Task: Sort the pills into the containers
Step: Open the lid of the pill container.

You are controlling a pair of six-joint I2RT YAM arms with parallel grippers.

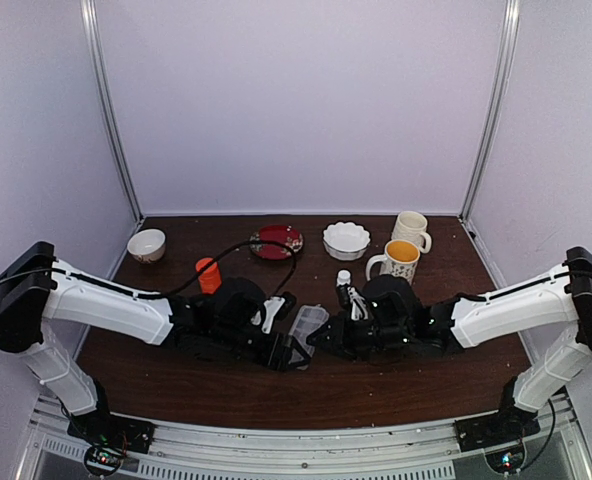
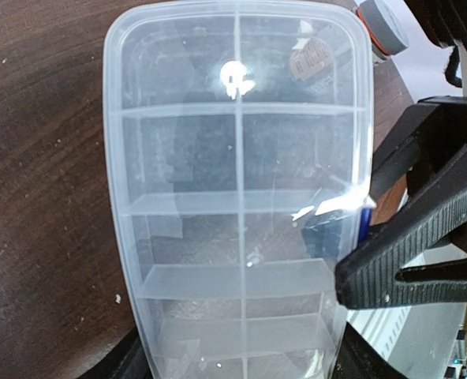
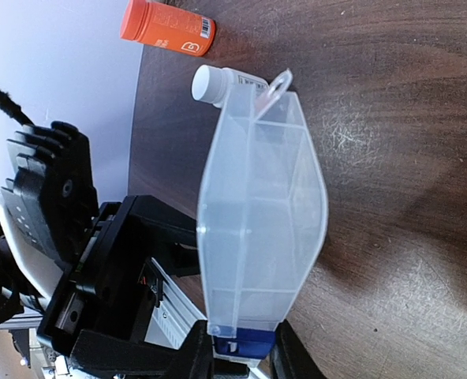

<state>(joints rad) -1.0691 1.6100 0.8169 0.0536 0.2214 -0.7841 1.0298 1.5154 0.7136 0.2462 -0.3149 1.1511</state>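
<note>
Grippers hold the clear pill box (image 2: 237,197) above the table at centre, between both arms. Left gripper (image 2: 241,362) straddles the box's width, jaws wide and clamped on its two long sides. Right gripper (image 3: 244,357) has its jaws pinched on the box at the blue clasp (image 3: 245,345) on one long edge. Cells (image 2: 297,146) lie in two rows. Pills cannot be made out.

From above, the pill box (image 1: 307,322) is largely hidden between the left arm (image 1: 216,320) and right arm (image 1: 396,320); the pills are too small to see. A white blot (image 2: 235,77) in a far cell could be glare or a pill. The right gripper (image 3: 243,362) runs off the bottom edge at the blue latch (image 3: 245,344), its grip unclear.
</note>
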